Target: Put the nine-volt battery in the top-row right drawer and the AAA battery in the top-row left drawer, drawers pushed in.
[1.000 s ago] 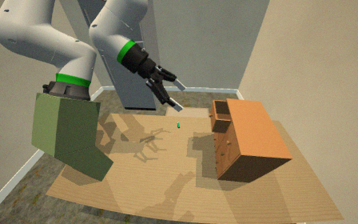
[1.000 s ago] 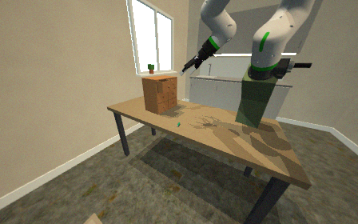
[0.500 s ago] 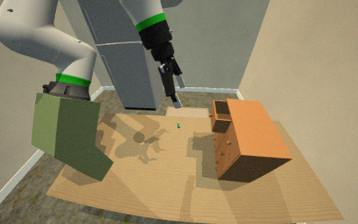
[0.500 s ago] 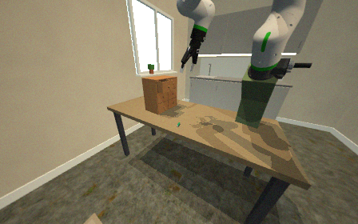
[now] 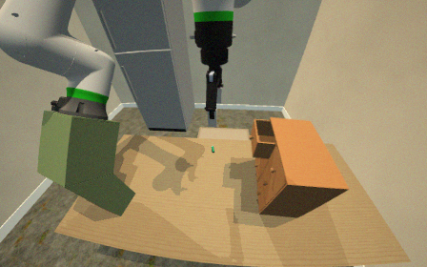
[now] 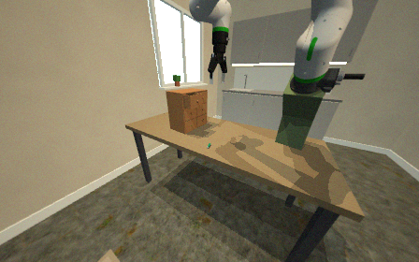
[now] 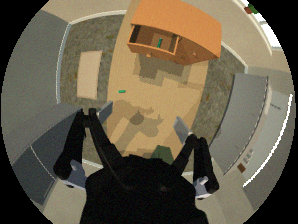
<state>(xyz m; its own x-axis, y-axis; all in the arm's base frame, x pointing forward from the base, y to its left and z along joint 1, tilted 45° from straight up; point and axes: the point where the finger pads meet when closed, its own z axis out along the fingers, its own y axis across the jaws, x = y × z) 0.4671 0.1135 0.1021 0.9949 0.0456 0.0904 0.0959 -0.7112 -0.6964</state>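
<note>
In the wrist view, a small green battery (image 5: 213,149) (image 6: 209,146) (image 7: 122,91) lies on the desk (image 5: 191,224) (image 6: 262,164) (image 7: 117,107) left of centre, beyond the left fingertip; the claw (image 5: 212,116) (image 6: 217,80) (image 7: 144,114) hangs high, spread wide; rightward, at upper centre, another green piece (image 7: 159,43) sits inside the chest's open top-left drawer (image 5: 262,149) (image 6: 187,102) (image 7: 152,53).
</note>
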